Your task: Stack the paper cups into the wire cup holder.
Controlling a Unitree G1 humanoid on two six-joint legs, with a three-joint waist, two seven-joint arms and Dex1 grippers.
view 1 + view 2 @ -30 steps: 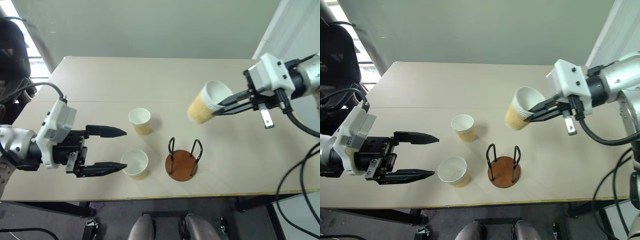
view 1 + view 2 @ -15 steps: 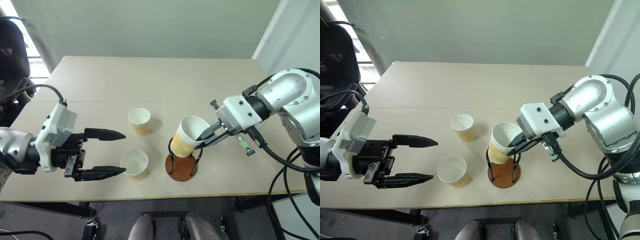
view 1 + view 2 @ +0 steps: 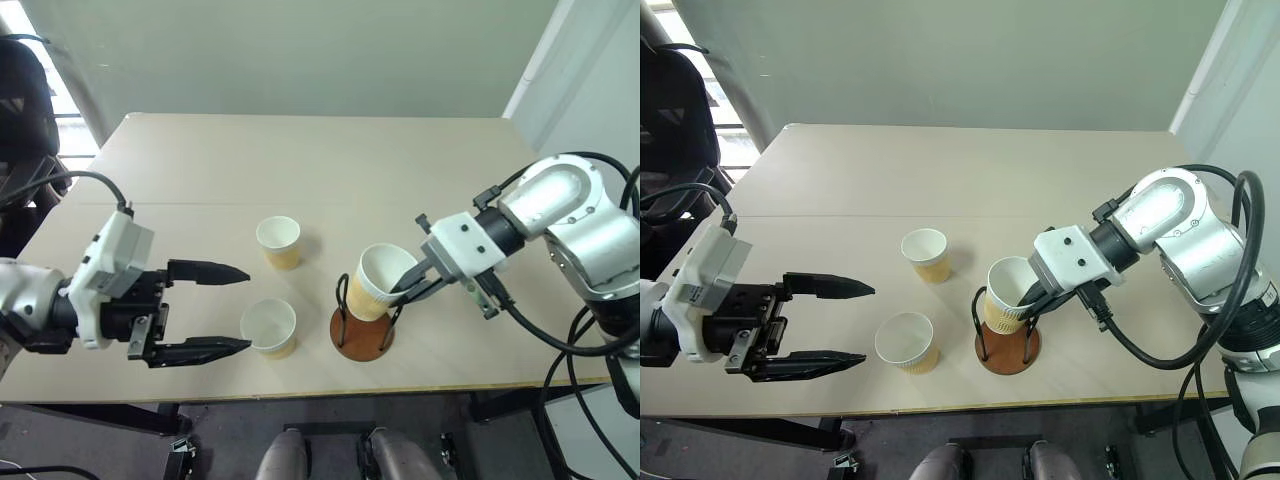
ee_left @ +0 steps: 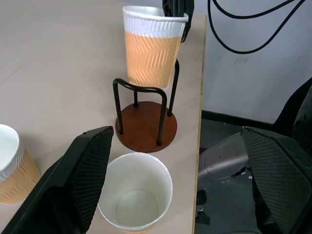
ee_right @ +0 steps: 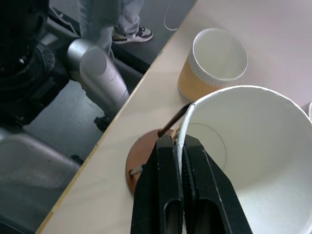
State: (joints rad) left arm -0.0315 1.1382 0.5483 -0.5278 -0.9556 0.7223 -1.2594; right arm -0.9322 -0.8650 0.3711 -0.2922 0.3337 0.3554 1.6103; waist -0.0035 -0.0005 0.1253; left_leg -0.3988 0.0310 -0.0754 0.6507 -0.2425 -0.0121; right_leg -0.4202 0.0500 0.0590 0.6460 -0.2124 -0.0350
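1. Right wrist view: right gripper (image 5: 181, 146) pinched tight on rim of a paper cup (image 5: 243, 161), one finger inside, one outside the wall
2. Held cup (image 3: 378, 283) hangs tilted above wire cup holder (image 3: 362, 335), bottom just dipping between the two black loops, not seated on the disc base yet as far as I can tell
3. Holder sits near table (image 3: 300, 160) front edge. Other two cups: one (image 3: 279, 242) at abt 10 o'clock from holder, one (image 3: 268, 328) at 9 o'clock, both upright on table, apart from each other
4. Left gripper (image 3: 225, 308) wide open, holding nothing, fingers pointing at the near cup from its 9 o'clock side, w/ both tips well above the rim, not touching
5. Step in hand, my read: placing 1st cup into holder. Nearly thru
6. Next move prob needs: straighten cup upright, centre betw loops, lower till it rests on base, then let go. Risk: tilted cup catches a loop & tips holder
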